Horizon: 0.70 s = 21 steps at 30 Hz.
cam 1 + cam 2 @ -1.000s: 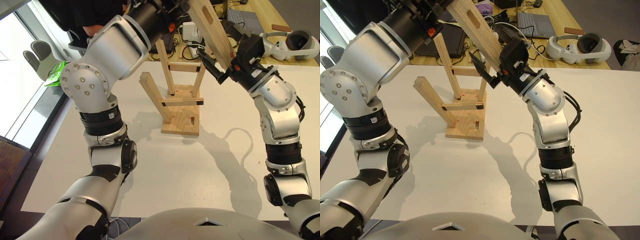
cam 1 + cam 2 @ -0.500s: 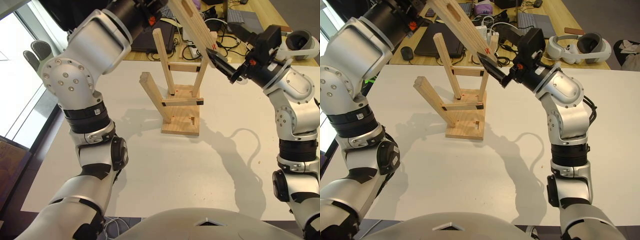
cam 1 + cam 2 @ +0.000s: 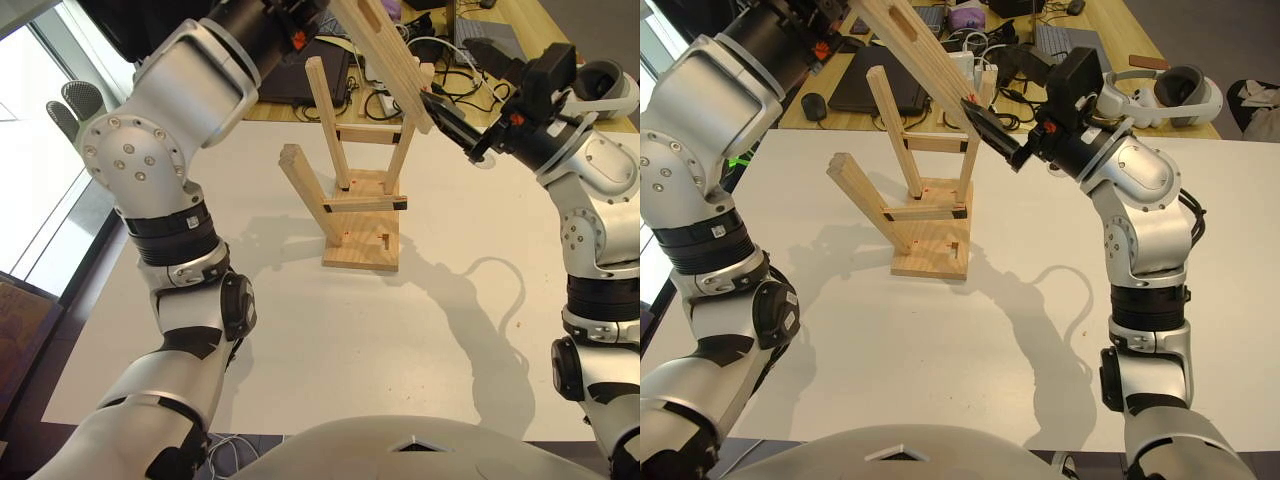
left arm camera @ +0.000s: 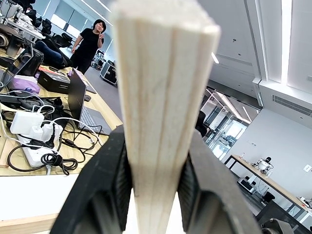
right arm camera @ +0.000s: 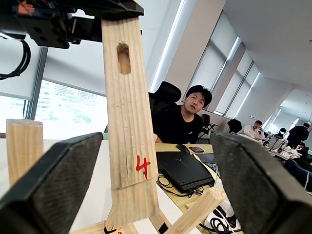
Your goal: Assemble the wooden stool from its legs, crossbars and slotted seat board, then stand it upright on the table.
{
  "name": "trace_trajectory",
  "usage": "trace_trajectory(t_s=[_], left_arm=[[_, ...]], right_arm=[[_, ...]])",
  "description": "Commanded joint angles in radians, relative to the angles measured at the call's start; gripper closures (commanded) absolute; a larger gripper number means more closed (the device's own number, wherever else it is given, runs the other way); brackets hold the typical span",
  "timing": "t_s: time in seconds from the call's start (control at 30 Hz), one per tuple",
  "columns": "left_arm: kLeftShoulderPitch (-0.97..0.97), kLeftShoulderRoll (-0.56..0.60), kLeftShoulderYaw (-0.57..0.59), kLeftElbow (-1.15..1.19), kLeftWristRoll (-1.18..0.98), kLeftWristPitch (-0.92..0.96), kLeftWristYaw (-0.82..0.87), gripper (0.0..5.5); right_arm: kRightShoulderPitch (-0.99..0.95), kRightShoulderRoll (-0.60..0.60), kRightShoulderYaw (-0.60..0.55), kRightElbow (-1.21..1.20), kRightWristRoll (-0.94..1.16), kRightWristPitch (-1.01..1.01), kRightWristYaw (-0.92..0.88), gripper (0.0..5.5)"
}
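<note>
Leg (image 3: pixel 385 55), stiff light timber, we judge: clenched in the jaws of our left gripper (image 4: pixel 156 190). Its free numbered end lies just before the spread jaws of our right gripper (image 5: pixel 148 192); we would take its flat faces.

Glossy silver arm shells (image 3: pixel 200 75) are split by black joint bands (image 3: pixel 188 242), with a screw-ringed disc (image 3: pixel 150 165) at ten o'clock, black cables (image 3: pixel 1192 212) at three, and dark textured finger pads (image 5: pixel 53 180).
</note>
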Motion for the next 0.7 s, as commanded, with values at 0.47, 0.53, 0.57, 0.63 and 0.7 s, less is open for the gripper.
trace_trajectory(t_s=[0.47, 0.53, 0.57, 0.63, 0.7], left_arm=[[-0.049, 0.099, -0.15, -0.081, 0.122, 0.051, -0.331, 4.46], [-0.056, 0.1, -0.179, -0.088, 0.154, 0.046, -0.383, 4.46], [-0.058, 0.098, -0.19, -0.092, 0.168, 0.044, -0.402, 4.46], [-0.063, 0.095, -0.21, -0.097, 0.199, 0.038, -0.441, 4.46], [-0.071, 0.091, -0.221, -0.101, 0.22, 0.033, -0.473, 4.46]], right_arm=[[-0.144, -0.072, -0.086, 0.062, 0.33, 0.369, 0.156, 1.48], [-0.147, -0.093, -0.071, 0.056, 0.363, 0.418, 0.209, 1.48], [-0.144, -0.104, -0.064, 0.051, 0.374, 0.438, 0.232, 1.48], [-0.147, -0.126, -0.044, 0.055, 0.379, 0.46, 0.28, 1.48], [-0.162, -0.142, -0.026, 0.08, 0.363, 0.461, 0.32, 1.48]])
